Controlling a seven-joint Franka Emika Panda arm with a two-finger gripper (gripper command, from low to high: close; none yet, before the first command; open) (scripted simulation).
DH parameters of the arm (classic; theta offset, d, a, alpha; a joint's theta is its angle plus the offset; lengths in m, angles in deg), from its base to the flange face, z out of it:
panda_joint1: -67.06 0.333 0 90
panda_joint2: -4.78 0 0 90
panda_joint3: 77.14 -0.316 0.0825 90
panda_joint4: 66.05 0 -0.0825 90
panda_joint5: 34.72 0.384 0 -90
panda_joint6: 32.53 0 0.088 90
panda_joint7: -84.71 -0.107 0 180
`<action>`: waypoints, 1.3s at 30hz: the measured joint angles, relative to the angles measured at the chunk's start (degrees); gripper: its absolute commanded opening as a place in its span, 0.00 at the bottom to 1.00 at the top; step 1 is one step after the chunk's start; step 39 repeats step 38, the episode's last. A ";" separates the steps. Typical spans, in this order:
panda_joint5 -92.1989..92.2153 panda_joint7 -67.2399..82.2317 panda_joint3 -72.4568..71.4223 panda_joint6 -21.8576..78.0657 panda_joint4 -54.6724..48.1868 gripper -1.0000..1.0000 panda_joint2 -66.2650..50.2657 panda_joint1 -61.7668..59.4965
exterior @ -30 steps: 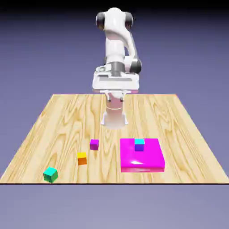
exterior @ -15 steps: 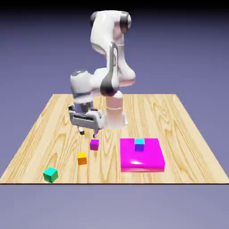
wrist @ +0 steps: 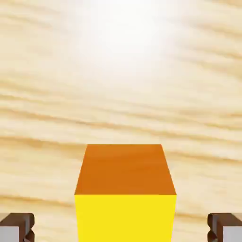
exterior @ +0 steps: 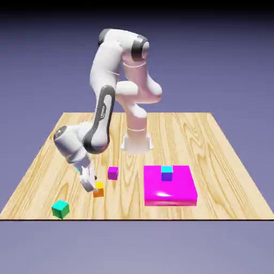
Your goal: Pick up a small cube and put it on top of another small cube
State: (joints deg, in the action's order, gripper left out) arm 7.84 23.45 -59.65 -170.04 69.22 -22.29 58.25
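A small cube with a yellow top and orange sides (exterior: 98, 190) sits on the wooden table toward the front left of the exterior view. My gripper (exterior: 92, 183) has come down at a slant right beside it, touching or nearly so. In the hand view the same cube (wrist: 125, 189) fills the lower middle, and my gripper (wrist: 122, 229) is open: each of the fingertips (wrist: 16, 228) stands well clear of the cube's sides. A magenta cube (exterior: 113, 173), a green cube (exterior: 60, 208) and a cyan cube (exterior: 167, 172) also lie in the exterior view.
The cyan cube rests on a flat magenta block (exterior: 176, 191) at the exterior view's right. The green cube is close to the table's front edge (exterior: 134, 218). The robot's base (exterior: 136, 140) stands behind the cubes.
The arm has swung down and to the exterior view's left, from high above the table to the yellow and orange cube. The jaws have spread wider.
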 measured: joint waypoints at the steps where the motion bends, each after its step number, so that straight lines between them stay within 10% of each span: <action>1: 0.00 0.00 0.00 0.00 0.00 0.00 0.00 0.00; 25: -55.32 40.21 -32.29 20.76 3.89 0.00 28.35 20.23; 31: -60.84 38.22 -31.79 11.17 8.64 0.00 22.99 18.98; 32: -61.01 38.10 -31.73 10.78 8.82 1.00 22.76 18.94; 39: -56.88 41.21 -33.21 20.71 4.17 1.00 28.63 19.63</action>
